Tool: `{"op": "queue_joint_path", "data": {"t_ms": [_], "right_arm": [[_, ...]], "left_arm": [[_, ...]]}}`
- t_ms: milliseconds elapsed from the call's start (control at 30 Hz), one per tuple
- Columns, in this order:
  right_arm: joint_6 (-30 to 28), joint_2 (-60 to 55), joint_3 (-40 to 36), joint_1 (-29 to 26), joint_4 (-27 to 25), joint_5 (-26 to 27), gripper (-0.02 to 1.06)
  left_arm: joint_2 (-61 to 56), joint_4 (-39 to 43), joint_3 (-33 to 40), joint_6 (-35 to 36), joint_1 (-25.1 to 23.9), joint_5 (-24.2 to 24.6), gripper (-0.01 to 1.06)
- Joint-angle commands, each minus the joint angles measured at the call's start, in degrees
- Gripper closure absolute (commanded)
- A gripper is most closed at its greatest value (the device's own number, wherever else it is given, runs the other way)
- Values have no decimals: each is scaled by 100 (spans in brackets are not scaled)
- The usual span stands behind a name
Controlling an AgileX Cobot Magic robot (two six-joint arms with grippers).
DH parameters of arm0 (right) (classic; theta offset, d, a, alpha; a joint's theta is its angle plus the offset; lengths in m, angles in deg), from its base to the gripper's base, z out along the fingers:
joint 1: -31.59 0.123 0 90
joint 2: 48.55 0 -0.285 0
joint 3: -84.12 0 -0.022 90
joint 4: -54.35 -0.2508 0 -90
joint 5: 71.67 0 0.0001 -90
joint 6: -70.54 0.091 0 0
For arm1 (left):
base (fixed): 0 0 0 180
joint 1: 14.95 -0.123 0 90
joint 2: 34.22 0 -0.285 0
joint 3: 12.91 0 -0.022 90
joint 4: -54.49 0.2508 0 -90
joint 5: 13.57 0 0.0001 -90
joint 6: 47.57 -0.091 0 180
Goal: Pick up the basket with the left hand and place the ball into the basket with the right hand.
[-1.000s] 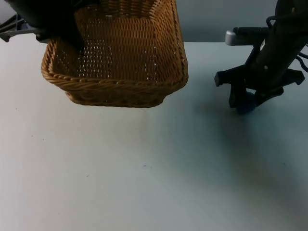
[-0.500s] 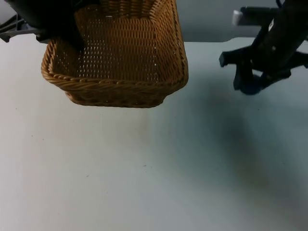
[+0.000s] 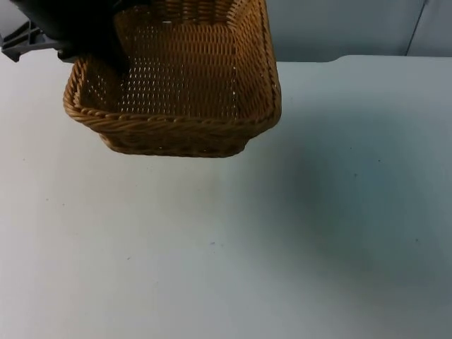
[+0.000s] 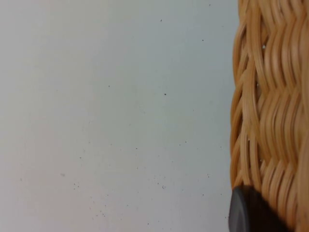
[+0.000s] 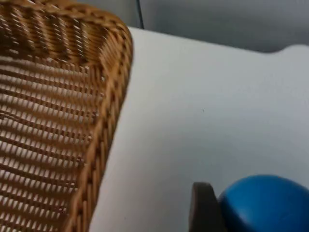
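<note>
The woven wicker basket hangs tilted above the table at the back left, empty inside. My left gripper is shut on its left rim; in the left wrist view a black fingertip presses against the basket's wall. In the right wrist view, the blue ball sits in my right gripper, with one black fingertip against its side. The ball is held above the table, just to the right of the basket's corner rim.
The white table stretches bare in front of and to the right of the basket. The basket's shadow lies on it below the basket. The grey partition wall closes the back.
The right arm, carrying the blue ball, has risen up and back out of the top view. The basket has shifted very slightly to the right.
</note>
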Motion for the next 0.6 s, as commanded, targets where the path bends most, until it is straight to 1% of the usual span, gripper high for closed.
{"op": "queue_joint_path", "data": {"t_ms": [0, 67, 100, 133, 167, 300, 333, 367, 433, 467, 500, 567], "right_arm": [[11, 307, 33, 265, 316, 69, 105], [176, 366, 33, 526, 812, 218, 105], [176, 349, 33, 618, 908, 296, 105], [149, 304, 33, 677, 934, 444, 105], [149, 304, 33, 677, 934, 444, 105], [66, 13, 21, 918, 904, 1479, 105], [66, 13, 21, 918, 904, 1479, 105], [66, -87, 21, 952, 904, 1803, 105], [66, -313, 21, 1037, 892, 2156, 105], [66, -427, 21, 1065, 892, 2297, 105], [66, -427, 21, 1065, 892, 2297, 105], [66, -814, 21, 1133, 863, 2464, 105]], "left_arm": [[-65, -159, 6, -69, 16, -47, 105], [-65, -169, 6, -71, 16, -47, 105], [-65, -169, 6, -81, 16, -47, 105], [-65, -169, 6, -81, 16, -47, 105], [-65, -169, 6, -81, 16, -47, 105], [-65, -179, 6, -81, 16, -47, 105], [-65, -179, 6, -81, 16, -47, 105], [-65, -180, 6, -95, 16, -47, 105], [-65, -190, 6, -125, 16, -47, 105], [-65, -190, 6, -125, 16, -47, 105], [-65, -190, 6, -125, 16, -47, 105], [-65, -189, 6, -136, 16, -55, 105]]}}
